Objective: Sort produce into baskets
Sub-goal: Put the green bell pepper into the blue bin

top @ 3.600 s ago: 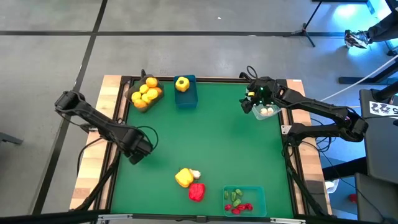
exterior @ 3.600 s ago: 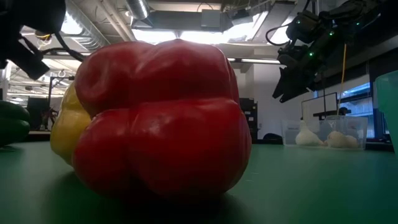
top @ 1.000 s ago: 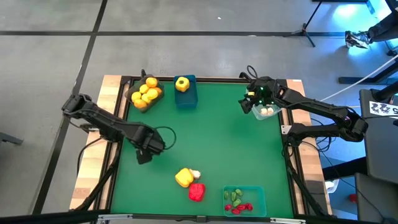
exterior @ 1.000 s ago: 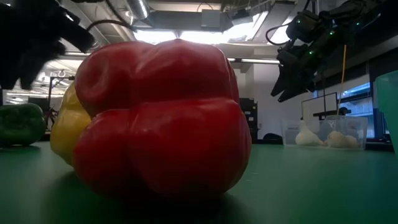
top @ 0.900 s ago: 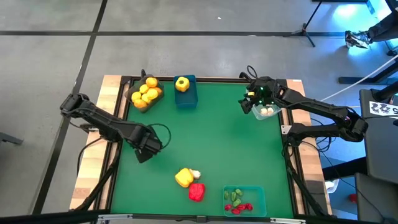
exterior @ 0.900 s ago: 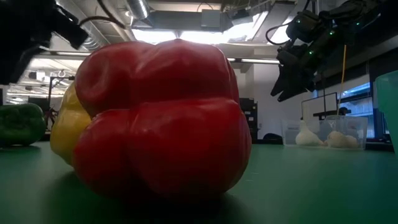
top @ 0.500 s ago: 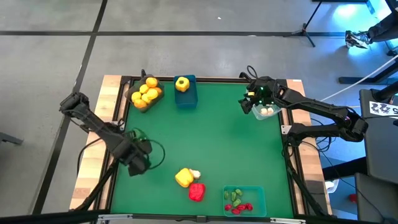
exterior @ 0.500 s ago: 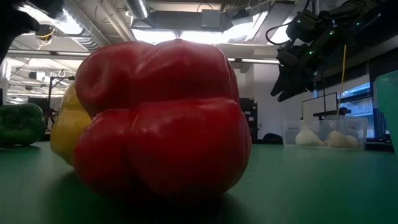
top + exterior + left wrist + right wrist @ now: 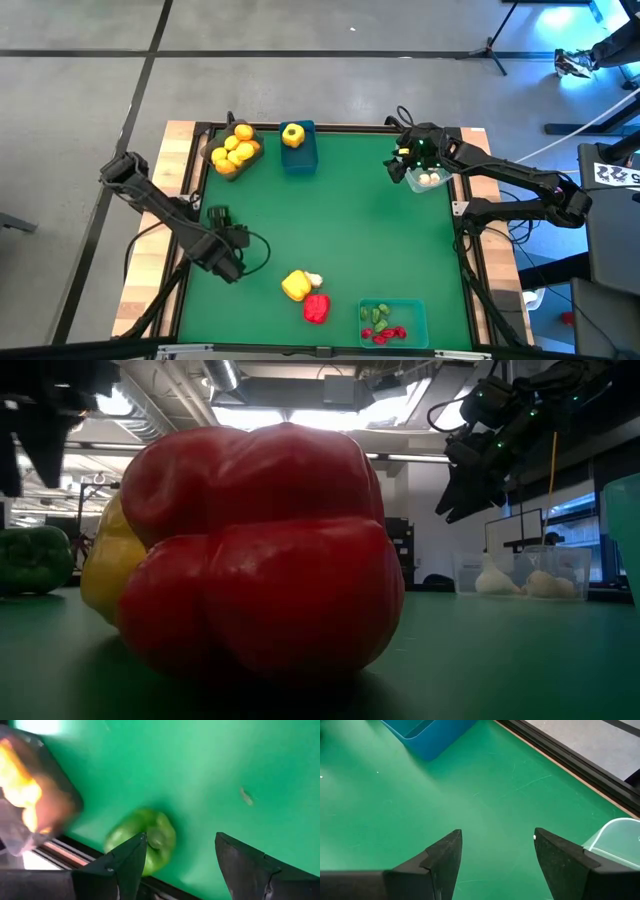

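Left hand hangs low near the desk's left edge, fingers apart, nothing between them; the green pepper sits just ahead of it, right by the rim. Risk: a skewed approach nudges the pepper into the rim or it rolls off a fingertip, being round and slick. Right hand is parked, jaws apart, empty, beside the clear basket with the white pieces. Yellow pepper and red pepper lie touching, still unsorted, near the teal basket. From overhead the green pepper is probably under the left arm, I can't make it out there. The low view is mostly blocked by the red pepper.
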Robot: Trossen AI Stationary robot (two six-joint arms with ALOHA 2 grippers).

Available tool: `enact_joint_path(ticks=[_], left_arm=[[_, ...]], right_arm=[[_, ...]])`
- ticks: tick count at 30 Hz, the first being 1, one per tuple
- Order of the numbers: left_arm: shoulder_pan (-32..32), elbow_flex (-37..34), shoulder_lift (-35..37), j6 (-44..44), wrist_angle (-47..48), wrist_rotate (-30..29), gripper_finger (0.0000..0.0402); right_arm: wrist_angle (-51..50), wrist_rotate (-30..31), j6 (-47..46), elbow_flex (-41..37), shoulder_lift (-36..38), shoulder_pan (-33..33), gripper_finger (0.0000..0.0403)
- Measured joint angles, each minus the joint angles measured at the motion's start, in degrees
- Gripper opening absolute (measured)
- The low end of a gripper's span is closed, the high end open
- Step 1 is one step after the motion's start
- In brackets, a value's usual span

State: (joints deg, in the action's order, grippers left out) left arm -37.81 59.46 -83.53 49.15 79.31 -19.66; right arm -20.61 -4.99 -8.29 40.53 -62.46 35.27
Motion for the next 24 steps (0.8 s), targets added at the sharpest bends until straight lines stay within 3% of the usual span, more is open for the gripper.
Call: enact_joint_path(ticks=[5, 16, 24], left_arm=[[1.69, -2.06, 0.0, -3.88, -1.25, -0.8, 0.023], [2.35, -7.44, 0.0, -3.22, -3.6, 0.68, 0.0225], [2.35, -10.3, 0.01, -2.84, -8.92, 1.35, 0.016]], right_arm=[[0.36, 0.0, 0.28, 0.0, 0.0, 0.0, 0.0244], [0.82, 0.02, 0.28, 0.0, -0.02, 0.0, 0.0244], [0.78, 0.02, -0.25, 0.0, -0.02, 0.0, 0.0244]])
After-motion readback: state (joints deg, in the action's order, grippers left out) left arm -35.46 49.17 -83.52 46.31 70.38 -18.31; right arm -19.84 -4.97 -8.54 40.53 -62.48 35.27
